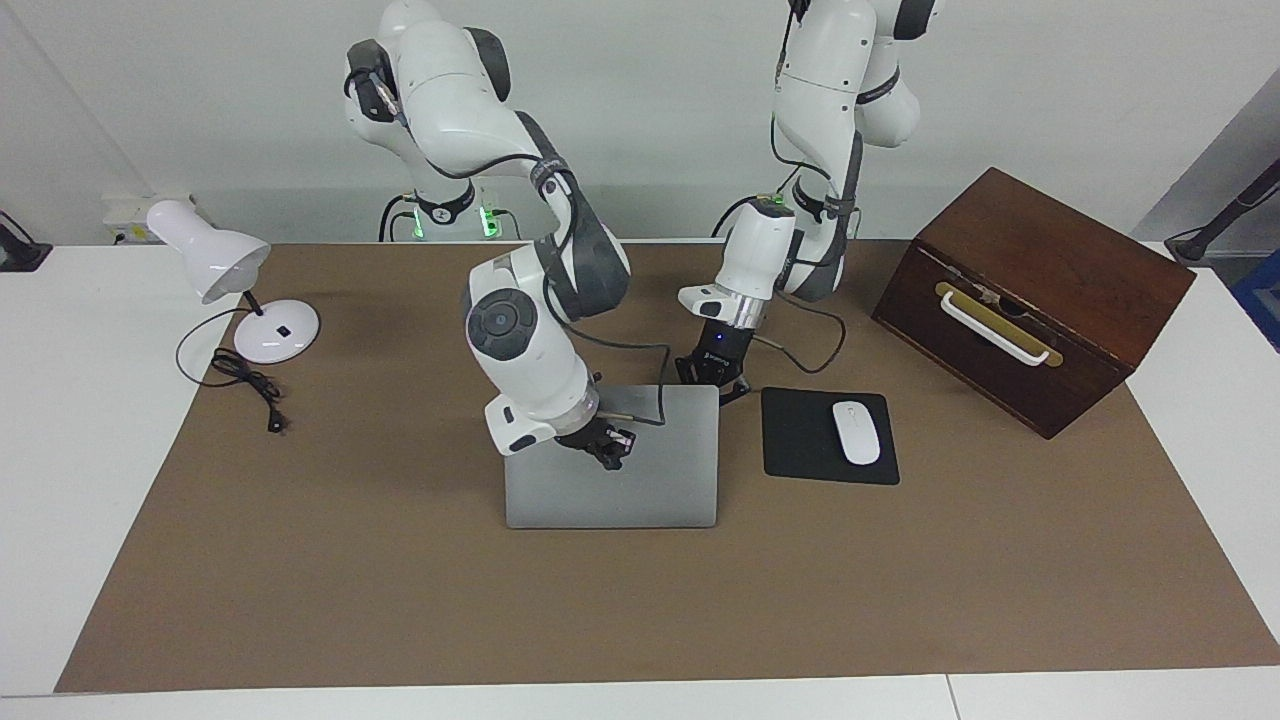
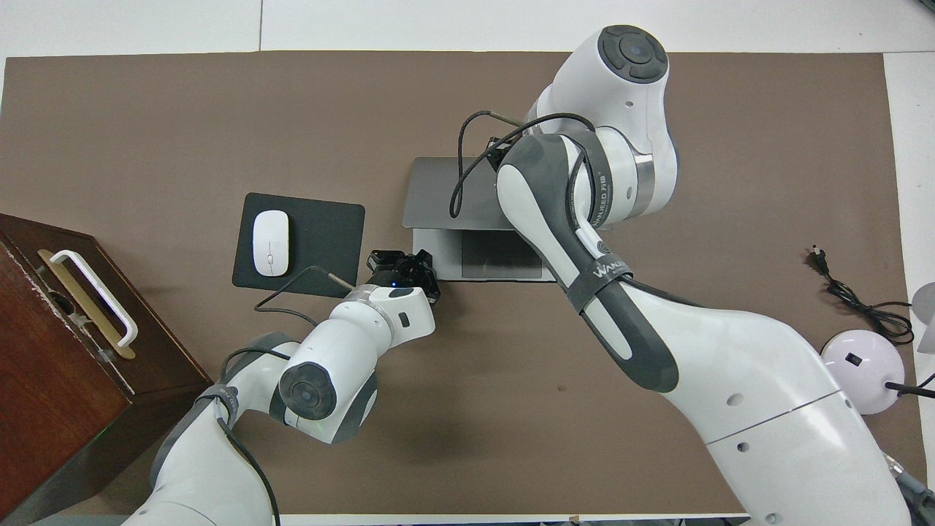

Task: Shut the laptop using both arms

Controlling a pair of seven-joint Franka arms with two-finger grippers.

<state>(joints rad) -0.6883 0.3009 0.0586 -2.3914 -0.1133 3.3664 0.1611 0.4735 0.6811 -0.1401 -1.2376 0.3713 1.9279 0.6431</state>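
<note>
The laptop [image 1: 612,470] lay near the middle of the desk [image 1: 400,600], beside the black mouse pad [image 1: 828,436] that carried a white mouse [image 1: 856,432]. In the overhead view its lid stood only partly lowered, with the palm rest and trackpad showing on the robots' side.

The right pincer [image 1: 608,447] sat on or just above the back of the lid; whether its fingers were wide or narrow I could not tell. The left pincer [image 1: 712,372] hung at the laptop's corner nearest the robots, toward the mouse pad, and its fingers could not be read either.

The closing looked well along. To do it cleanly, the right arm would probably want to press downward gently, following the hinge's arc, not pushing flat across the desk, which might slide the whole machine. The left pincer seemed best used to steady the base at its corner while keeping clear of the gap, so nothing got pinched as the lid came shut.

The only writing legible was "WANJEED" on a strap around the right arm [image 2: 599,263].
</note>
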